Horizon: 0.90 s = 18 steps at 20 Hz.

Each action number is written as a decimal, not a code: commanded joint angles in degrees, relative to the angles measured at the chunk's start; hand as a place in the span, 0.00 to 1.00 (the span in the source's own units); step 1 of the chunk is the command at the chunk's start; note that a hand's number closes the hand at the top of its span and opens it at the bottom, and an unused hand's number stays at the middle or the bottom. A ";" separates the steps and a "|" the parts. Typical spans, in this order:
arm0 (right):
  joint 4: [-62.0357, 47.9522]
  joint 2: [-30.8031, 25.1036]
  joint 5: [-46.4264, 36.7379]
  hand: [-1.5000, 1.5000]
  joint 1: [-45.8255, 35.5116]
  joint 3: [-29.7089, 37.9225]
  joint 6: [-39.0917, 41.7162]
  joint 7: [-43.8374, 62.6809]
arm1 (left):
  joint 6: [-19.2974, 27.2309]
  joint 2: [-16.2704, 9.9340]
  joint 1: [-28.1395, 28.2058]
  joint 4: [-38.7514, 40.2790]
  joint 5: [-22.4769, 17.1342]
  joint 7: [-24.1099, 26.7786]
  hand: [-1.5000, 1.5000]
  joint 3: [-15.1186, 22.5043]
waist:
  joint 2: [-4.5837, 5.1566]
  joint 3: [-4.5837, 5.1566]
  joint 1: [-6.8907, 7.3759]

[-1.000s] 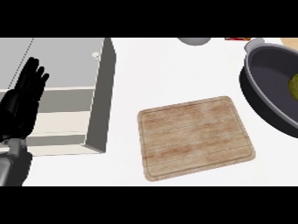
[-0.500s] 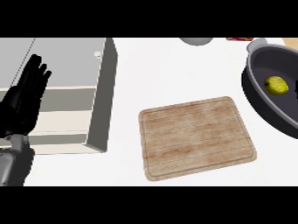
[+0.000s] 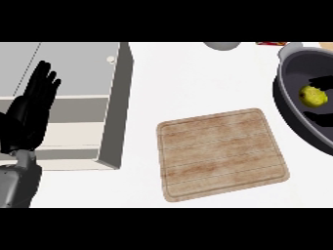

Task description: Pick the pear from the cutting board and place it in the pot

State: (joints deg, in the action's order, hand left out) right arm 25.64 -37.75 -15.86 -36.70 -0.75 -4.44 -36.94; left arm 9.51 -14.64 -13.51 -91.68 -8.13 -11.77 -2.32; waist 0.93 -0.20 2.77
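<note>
Brightness: even, bright on the white counter (image 3: 197,78).
Shadows: dark patches inside the pot (image 3: 299,122) at 3 o'clock are the right hand's fingers, not shadows.
Glare: faint sheen on pot rim.

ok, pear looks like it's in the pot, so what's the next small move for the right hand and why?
Probably lift the right hand straight up and out of the pot. The pear sits inside the pot, the cutting board is bare, and the dark fingers appear spread around the pear rather than closed on it, so placing looks done. The left hand rests open at the left.
</note>
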 commanded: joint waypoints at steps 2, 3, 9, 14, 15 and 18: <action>-6.17 1.91 4.44 0.00 -2.67 3.61 9.63 -7.81 | 0.56 -0.11 -0.28 -1.33 0.64 -1.62 0.50 0.16 | 0.00 -0.08 -0.19; -5.09 1.54 7.70 0.00 -4.45 6.06 13.55 -6.95 | 0.95 0.73 -0.12 0.93 1.43 0.45 0.50 0.40 | -0.11 -0.02 -0.95; -11.96 -3.10 13.93 0.00 -7.12 13.26 22.82 -7.93 | -0.22 0.56 3.54 -1.22 0.58 1.72 0.50 -0.36 | -0.11 0.00 -0.44; -16.42 -8.89 15.58 0.00 -6.81 16.04 28.63 -9.11 | 0.10 -0.37 -1.88 1.01 0.86 -0.91 0.50 -1.04 | 0.58 -0.15 -0.27; -16.69 -8.38 15.62 0.00 -7.11 16.09 29.56 -8.88 | -0.12 0.23 0.82 -0.96 0.39 0.44 0.50 -1.18 | 0.13 -0.06 -0.25; -17.15 -12.19 16.11 0.00 -4.49 16.65 34.81 -10.47 | -0.84 0.55 0.06 0.30 0.36 0.25 0.50 -0.41 | 0.40 -0.16 -0.41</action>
State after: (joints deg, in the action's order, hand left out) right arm 10.14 -46.37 -0.59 -42.62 14.71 22.83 -43.93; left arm 9.63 -14.24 -13.62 -92.38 -7.43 -12.27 -2.77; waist 1.21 -0.32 2.45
